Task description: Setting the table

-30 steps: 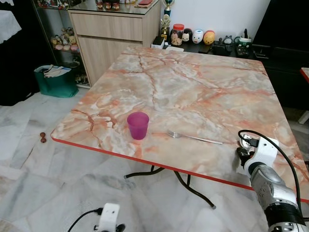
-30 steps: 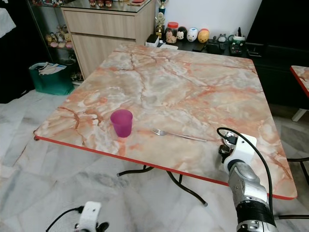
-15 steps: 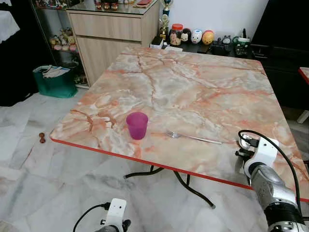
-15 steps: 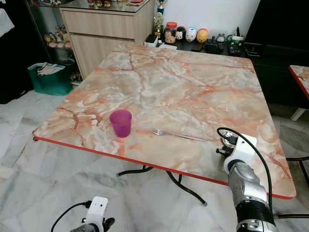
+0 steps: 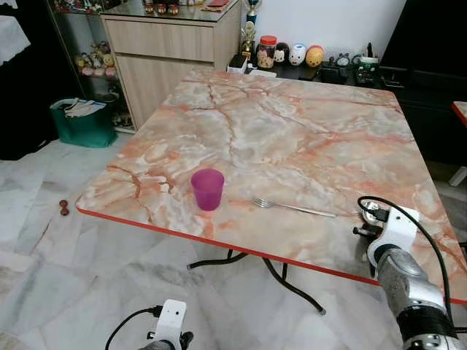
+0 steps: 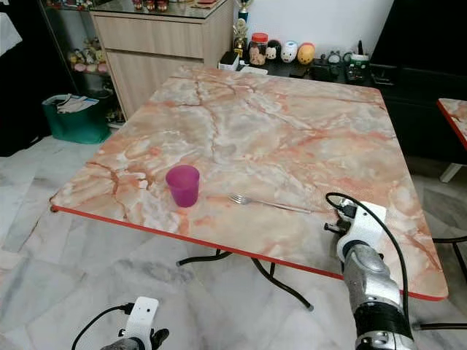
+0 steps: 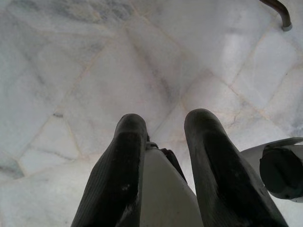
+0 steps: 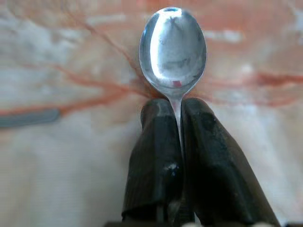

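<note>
Our right gripper (image 8: pixel 176 106) is pinched tight on a spoon (image 8: pixel 173 47); the bowl sticks out past the tips. It's over the table (image 5: pixel 292 131) near the front edge, at about 4 o'clock. The fork (image 5: pixel 292 207) lies just beside it toward 9, w/ the purple cup (image 5: pixel 208 189) further that way. Our left gripper (image 7: pixel 163 142) hangs low over the floor (image 7: pixel 71 71), fingers a bit apart, holding nothing.
</note>
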Controlling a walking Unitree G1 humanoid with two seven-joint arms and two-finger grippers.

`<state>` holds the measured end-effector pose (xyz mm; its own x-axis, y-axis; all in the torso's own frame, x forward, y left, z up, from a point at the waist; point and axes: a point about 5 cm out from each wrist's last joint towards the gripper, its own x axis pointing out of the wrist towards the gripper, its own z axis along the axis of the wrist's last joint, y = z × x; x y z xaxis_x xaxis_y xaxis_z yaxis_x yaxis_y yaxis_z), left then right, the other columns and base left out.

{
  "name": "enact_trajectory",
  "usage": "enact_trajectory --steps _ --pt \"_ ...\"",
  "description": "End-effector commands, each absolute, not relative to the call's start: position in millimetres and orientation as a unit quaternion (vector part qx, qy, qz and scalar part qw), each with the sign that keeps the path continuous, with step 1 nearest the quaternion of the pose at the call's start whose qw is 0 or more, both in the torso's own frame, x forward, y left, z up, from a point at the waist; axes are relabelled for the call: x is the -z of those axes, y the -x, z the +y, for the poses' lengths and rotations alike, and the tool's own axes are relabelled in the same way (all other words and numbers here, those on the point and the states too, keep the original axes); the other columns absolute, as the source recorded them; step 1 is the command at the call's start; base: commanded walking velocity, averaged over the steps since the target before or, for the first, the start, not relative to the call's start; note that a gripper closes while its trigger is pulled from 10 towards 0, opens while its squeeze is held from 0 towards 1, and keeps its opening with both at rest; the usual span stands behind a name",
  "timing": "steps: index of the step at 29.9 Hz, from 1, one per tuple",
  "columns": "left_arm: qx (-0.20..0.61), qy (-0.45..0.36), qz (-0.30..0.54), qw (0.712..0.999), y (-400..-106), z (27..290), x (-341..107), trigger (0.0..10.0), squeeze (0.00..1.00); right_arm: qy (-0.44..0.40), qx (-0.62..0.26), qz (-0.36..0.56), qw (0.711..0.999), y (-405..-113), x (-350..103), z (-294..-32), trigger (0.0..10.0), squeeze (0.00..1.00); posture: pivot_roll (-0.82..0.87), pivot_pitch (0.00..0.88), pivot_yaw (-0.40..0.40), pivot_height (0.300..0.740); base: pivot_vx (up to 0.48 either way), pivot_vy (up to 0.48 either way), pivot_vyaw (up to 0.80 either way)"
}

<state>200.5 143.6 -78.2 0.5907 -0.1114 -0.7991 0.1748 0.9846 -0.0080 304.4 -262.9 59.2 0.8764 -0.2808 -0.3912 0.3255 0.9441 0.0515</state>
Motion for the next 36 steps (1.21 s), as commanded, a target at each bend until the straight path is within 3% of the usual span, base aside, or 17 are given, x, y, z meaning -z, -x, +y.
enact_trajectory --steps 1,5,11,16,22,25,28,36 --pt "0.085 -0.042 0.455 0.885 -194.3 144.3 81.6 10.0 0.0 -0.026 0.152 0.116 0.981 -307.8 -81.4 -257.7 10.0 0.0 0.04 0.0 -0.042 0.74 0.0 0.0 0.0" --pt "0.083 -0.045 0.455 0.886 -193.7 146.0 81.9 10.0 0.0 0.001 0.135 0.022 0.991 -292.2 -99.0 -239.4 10.0 0.0 0.03 0.0 -0.04 0.74 0.0 0.0 0.0" --pt "0.082 -0.048 0.456 0.885 -192.4 146.6 82.5 10.0 0.0 0.053 0.127 -0.043 0.99 -263.3 -104.7 -229.3 10.0 0.0 0.02 0.0 -0.035 0.74 0.0 0.0 0.0" --pt "0.083 -0.05 0.456 0.885 -192.1 147.2 82.6 10.0 0.0 0.05 0.104 -0.095 0.989 -249.5 -123.3 -218.5 10.0 0.0 0.02 0.0 -0.036 0.74 0.0 0.0 0.0" --pt "0.084 -0.063 0.453 0.885 -192.5 148.6 82.3 10.0 0.0 0.045 0.112 -0.114 0.986 -253.2 -132.5 -218.5 10.0 0.0 0.02 0.0 -0.031 0.74 0.0 0.0 0.0" --pt "0.084 -0.079 0.449 0.886 -186.1 169.9 83.3 10.0 0.0 0.005 0.142 -0.124 0.982 -259.0 -138.0 -226.0 10.0 0.0 0.02 0.0 -0.03 0.74 0.0 0.0 0.0" --pt "0.083 -0.084 0.451 0.885 -183.9 175.2 83.8 10.0 0.0 0.001 0.142 -0.125 0.982 -261.0 -141.0 -225.6 10.0 0.0 0.02 0.0 -0.03 0.74 0.0 0.0 0.0" --pt "0.08 -0.081 0.447 0.887 -182.3 178.9 83.8 10.0 0.0 0.006 0.13 -0.131 0.983 -264.4 -146.8 -223.2 10.0 0.0 0.01 0.0 -0.037 0.74 0.0 -0.379 0.0"
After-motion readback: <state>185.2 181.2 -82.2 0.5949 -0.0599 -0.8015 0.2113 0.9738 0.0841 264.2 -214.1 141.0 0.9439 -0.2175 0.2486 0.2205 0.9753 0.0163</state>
